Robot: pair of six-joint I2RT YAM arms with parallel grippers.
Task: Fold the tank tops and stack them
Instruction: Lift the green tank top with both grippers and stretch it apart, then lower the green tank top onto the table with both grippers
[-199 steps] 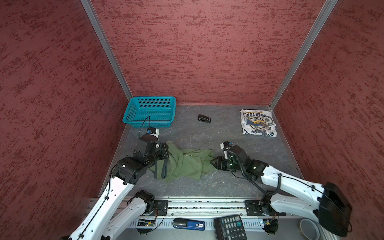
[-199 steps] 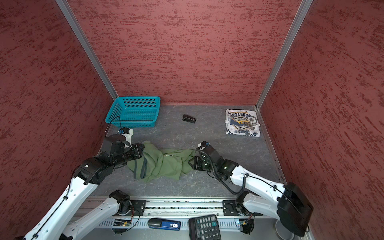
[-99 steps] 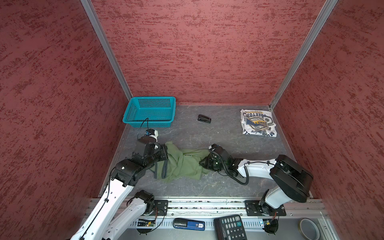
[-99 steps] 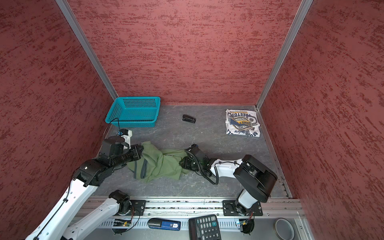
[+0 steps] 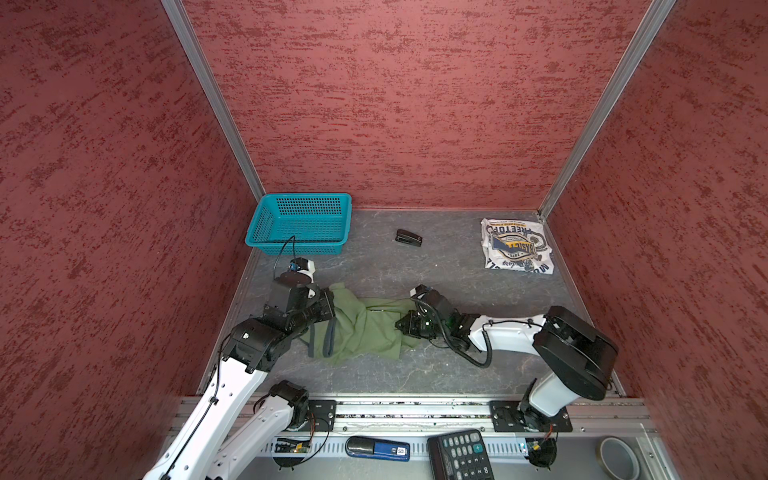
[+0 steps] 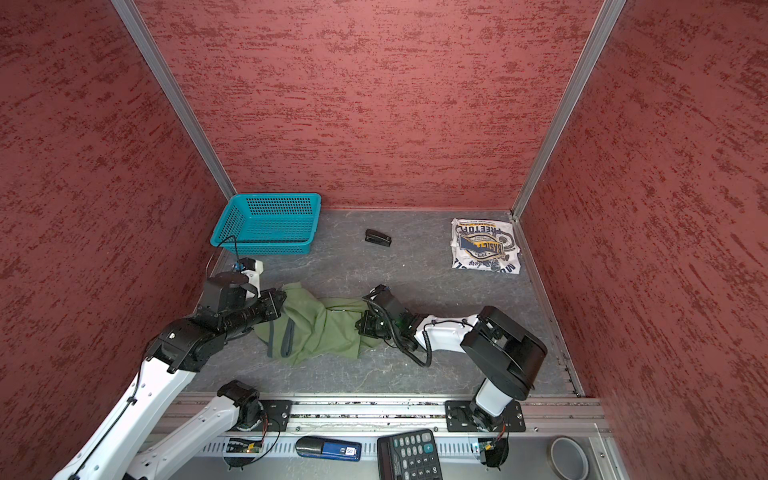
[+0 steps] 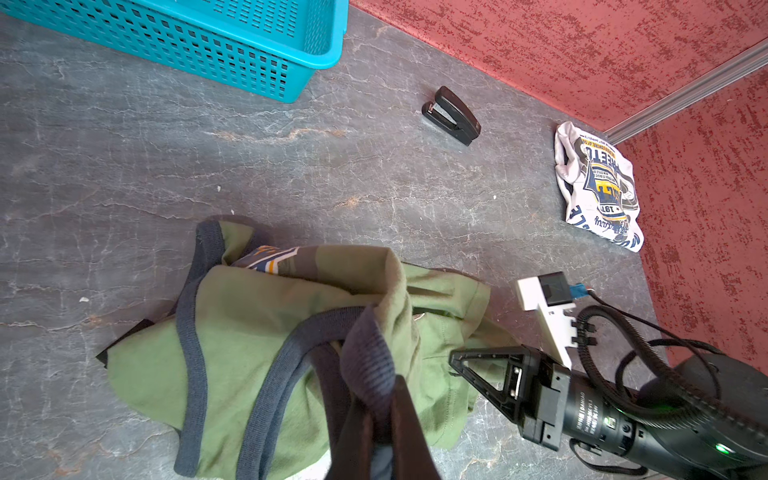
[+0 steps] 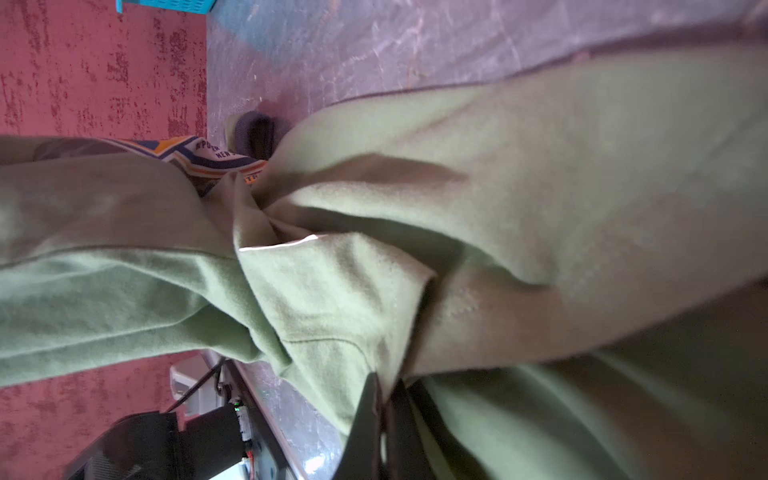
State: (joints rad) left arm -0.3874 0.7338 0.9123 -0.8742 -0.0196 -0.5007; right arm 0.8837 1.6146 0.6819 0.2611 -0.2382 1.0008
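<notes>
Two tank tops: the olive tank top (image 5: 365,332) and the white tank top (image 5: 517,246) lie well apart on the grey table (image 5: 457,286).
Olive tank top: crumpled near the front edge of the table, between the two arms; in both top views it is bunched and not flat, with the dark grey-blue trim showing on its left part. A bit of the blue-and-yellow print shows in a fold in the left wrist view.
White tank top: folded, with the print facing up, in the far right corner of the table, close to the red walls.
Left gripper (image 7: 376,401): closed tight on the dark trim of the olive tank top; the band is pinched between its fingers and lifted well above the rest of the cloth.
Right gripper (image 8: 384,384): closed on a fold of the olive cloth at the right edge of the garment. In the right wrist view the green fabric comes out from between the two dark fingers.
Both arms: the left gripper high over the table, the right one low, each at one end of the same garment.
Basket (image 5: 291,248): teal, in the far left corner. I cannot see anything inside it.
Stapler (image 5: 408,238): small and black, on the table between the basket and the white tank top, touching neither.
</notes>
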